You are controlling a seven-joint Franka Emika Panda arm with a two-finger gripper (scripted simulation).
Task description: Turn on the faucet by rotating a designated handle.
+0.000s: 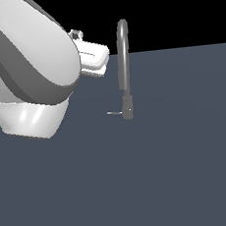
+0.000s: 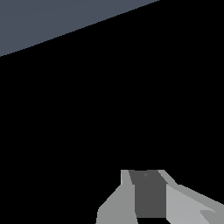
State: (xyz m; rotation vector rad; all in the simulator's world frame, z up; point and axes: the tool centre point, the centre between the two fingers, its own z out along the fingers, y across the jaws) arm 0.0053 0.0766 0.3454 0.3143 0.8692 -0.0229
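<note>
Faucet (image 1: 124,69) apart from pincer (image 2: 151,197)

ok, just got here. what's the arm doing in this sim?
The bulky white-and-grey robot arm is working toward the tall slender grey arched faucet on the flat dark blue-grey floor. Its pincer touches nothing in the wrist view; open or shut is unclear. The thin pale-grey handle at the faucet's base sits untouched.

The arm (image 1: 26,69) is bulky, glossy white with a broad dark grey band; its gripper (image 2: 151,197) has pale grey angular fingers (image 2: 116,203).
</note>
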